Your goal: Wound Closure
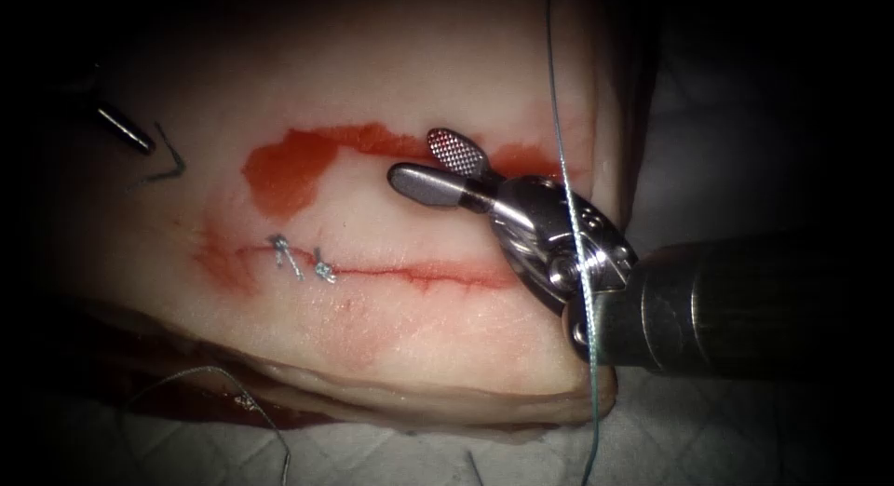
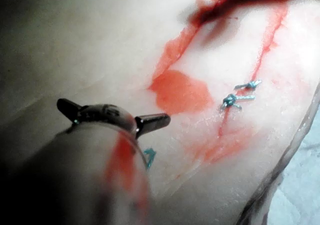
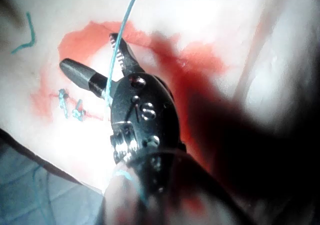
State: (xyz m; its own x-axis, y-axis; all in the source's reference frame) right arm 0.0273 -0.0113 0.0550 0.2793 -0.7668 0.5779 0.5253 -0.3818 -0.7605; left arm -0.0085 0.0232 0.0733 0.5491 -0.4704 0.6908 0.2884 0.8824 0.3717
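Observation:
The right tool [image 1: 416,162] hovers over the tissue [image 1: 391,76] above the cut [image 1: 410,275], its jaws open and holding nothing. A long thread [image 1: 559,141] hangs from the top of the endoscope view across this tool's wrist and on past the tissue's front edge. It also crosses the right tool [image 3: 89,51] in the right wrist view, as thread [image 3: 123,27]. Two knotted stitches [image 1: 284,255] [image 1: 323,270] sit at the cut's left end. The left tool [image 1: 126,130] is far left; in its wrist view, the left tool [image 2: 112,114] has jaws spread wide and empty.
Red fluid [image 1: 289,169] pools above the cut and runs toward the right tool. A short cut end of thread [image 1: 168,162] lies by the left tool. More thread [image 1: 219,374] loops over the white cloth [image 1: 372,453] in front of the tissue.

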